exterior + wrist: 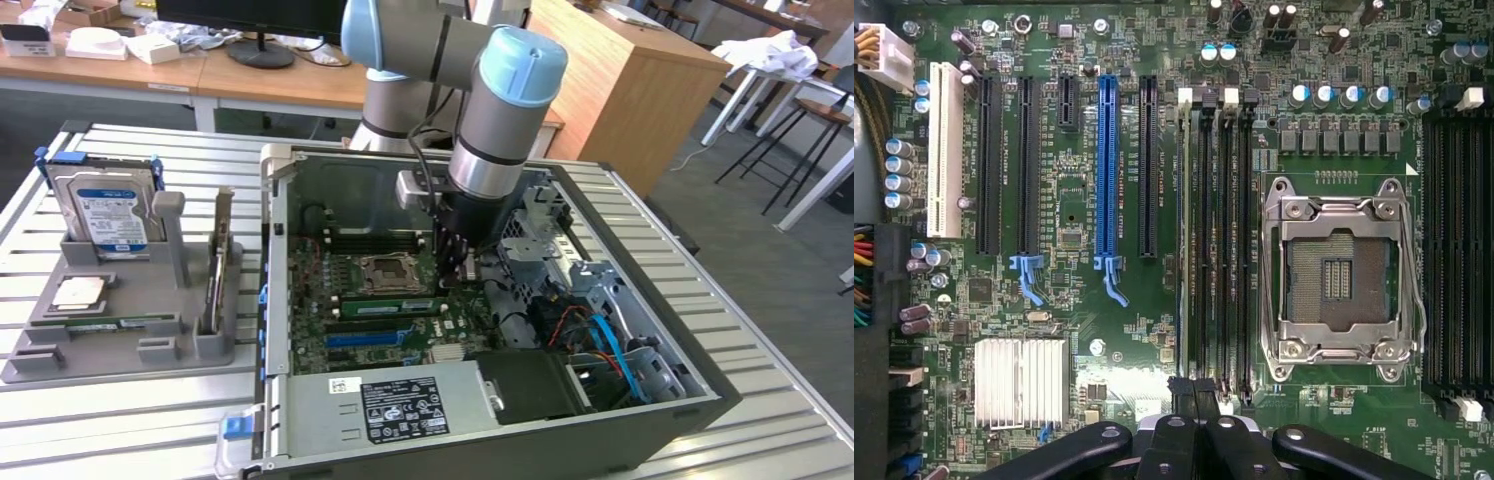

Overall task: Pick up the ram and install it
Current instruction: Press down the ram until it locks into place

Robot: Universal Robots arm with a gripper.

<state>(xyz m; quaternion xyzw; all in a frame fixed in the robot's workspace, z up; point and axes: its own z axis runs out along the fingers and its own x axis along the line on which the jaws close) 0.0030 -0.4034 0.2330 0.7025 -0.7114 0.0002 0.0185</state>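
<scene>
The gripper (1195, 400) had its black fingers (1182, 392) pressed together, holding nothing, their tips poised at the near end of the memory slots (1214, 240) beside the empty CPU socket (1341, 265). In the exterior view the gripper (457, 262) hung from the arm (494, 120) inside the open computer case (694, 395), just above the motherboard (314, 300). A ram (390, 305) stick already lay seated crosswise on the board, close to the fingertips and just beside the socket. The case walls stood around the wrist, with drive cages and blue cables (607, 335) crowding the exterior view's right; above the board the way was open. Outside the case, on the exterior view's left, a grey holder (80, 340) carried a hard drive (110, 210) and an upright expansion card (220, 255). The arm's bulk hid the slots behind it, and whether the wrist view's slots held a stick was hard to make out.
</scene>
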